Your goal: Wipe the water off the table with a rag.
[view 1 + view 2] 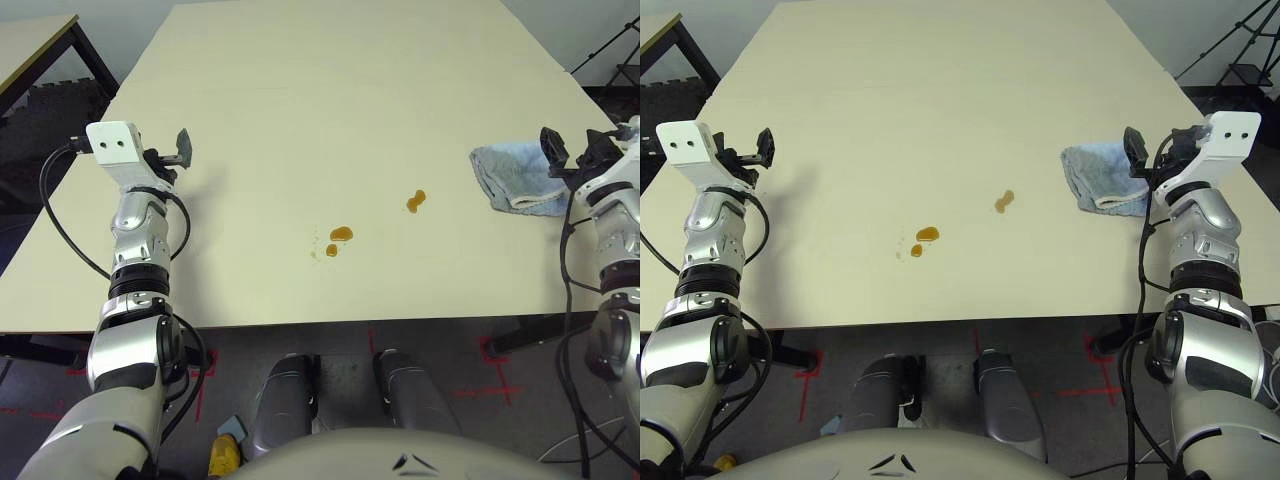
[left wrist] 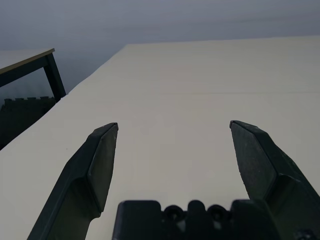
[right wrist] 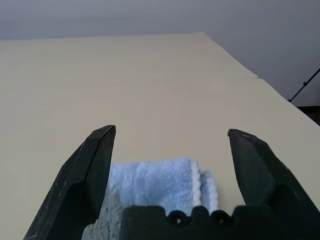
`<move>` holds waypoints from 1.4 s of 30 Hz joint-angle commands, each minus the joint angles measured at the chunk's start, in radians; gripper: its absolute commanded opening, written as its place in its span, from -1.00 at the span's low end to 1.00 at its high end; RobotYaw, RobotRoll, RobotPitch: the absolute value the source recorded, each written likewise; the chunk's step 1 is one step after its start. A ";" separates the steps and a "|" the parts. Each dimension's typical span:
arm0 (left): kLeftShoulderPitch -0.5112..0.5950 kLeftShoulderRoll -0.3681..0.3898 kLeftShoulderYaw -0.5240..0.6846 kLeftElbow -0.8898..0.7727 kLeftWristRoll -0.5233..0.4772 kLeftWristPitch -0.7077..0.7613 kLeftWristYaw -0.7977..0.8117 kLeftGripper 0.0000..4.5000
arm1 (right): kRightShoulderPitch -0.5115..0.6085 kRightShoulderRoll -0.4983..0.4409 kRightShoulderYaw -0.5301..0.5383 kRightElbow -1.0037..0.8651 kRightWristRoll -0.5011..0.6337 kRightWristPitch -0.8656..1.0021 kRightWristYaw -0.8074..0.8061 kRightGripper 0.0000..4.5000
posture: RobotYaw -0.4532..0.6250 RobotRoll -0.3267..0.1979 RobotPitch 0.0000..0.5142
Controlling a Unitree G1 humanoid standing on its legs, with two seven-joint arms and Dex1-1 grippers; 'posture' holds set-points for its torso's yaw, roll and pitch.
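Small glossy amber-orange drops of water [image 1: 341, 234] lying mid-table toward the near edge, one more drop [image 1: 416, 201] a little to the right and farther in, all on the smooth pale beige top of the large rectangular table [image 1: 330, 90]. Well to the right of them, near the right edge: the soft light blue terry rag [image 1: 512, 176] with whitish hem, rumpled, flat on the top, ungrasped. Right gripper [image 3: 172, 145] poised just beside and over the rag's near side, fingers spread wide, nothing between them. Left gripper [image 2: 174, 142] out over bare tabletop near the left edge, well apart from the drops, fingers likewise spread and empty. Step in hand, by judgement: taking up the rag. Best done by lowering onto a thick fold, not the thin hem, closing firmly, then dragging flat across both patches of drops. No containers anywhere on the table.
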 commanded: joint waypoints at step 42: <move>0.277 0.142 -0.266 -0.555 -0.216 0.499 -1.031 1.00 | -0.045 -0.145 0.161 -0.085 -0.087 0.450 0.102 0.99 | -0.44 0.25 -0.50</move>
